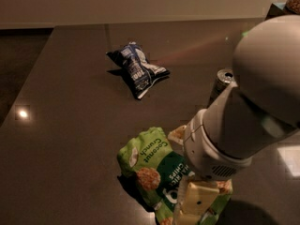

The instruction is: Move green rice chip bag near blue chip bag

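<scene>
green rice chip bag point(151, 159): lying flat on the worktop point(65, 139) low in the view, around 6 o'clock. It's crumpled, and the "Coconut Crunch" end points up toward 11 o'clock.
gripper point(193, 202): right down at 5 o'clock, with its cream part sitting over the lower right end of the green bag. It looks like it's on or just above the bag.
gripper state: honestly can't tell if it's open, closed or gripping, because the wrist blocks most of it.
bag vs gripper: most of the bag that shows spreads out from the gripper toward 10 o'clock, and the rest is tucked under the wrist.
arm point(255, 102): a big white body filling the right side from 2 to 5 o'clock, hanging over the bag's right edge.
blue chip bag point(138, 70): up at about 11 o'clock from the green bag and well apart from it, lying slanted and a bit scrunched.
can point(223, 80): silver, standing upright at roughly 2 o'clock, half behind the arm.
</scene>
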Motion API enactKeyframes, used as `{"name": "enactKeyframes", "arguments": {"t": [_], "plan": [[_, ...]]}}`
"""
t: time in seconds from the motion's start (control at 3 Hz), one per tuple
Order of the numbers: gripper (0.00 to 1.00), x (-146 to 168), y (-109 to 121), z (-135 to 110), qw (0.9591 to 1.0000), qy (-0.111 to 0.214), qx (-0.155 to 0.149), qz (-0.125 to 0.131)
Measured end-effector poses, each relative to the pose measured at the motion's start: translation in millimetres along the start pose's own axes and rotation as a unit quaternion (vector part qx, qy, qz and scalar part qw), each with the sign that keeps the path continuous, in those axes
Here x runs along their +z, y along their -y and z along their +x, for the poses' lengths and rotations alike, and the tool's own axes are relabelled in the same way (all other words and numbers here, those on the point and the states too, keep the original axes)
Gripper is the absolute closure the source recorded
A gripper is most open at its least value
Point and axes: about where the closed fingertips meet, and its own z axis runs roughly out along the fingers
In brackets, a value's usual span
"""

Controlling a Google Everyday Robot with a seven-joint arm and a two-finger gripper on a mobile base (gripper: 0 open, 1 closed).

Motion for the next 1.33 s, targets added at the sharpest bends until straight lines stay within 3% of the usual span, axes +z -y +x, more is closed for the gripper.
{"name": "enactKeyframes", "arguments": {"t": [0.33, 1.0, 1.33], "plan": [[0.46, 3, 3, -7, 0.9999, -0.004, 0.006, -0.011], [0.92, -19, 37, -35, 1.0000, -0.001, 0.008, 0.003], [1.00, -34, 69, -60, 0.9998, 0.005, 0.005, 0.020]]}}
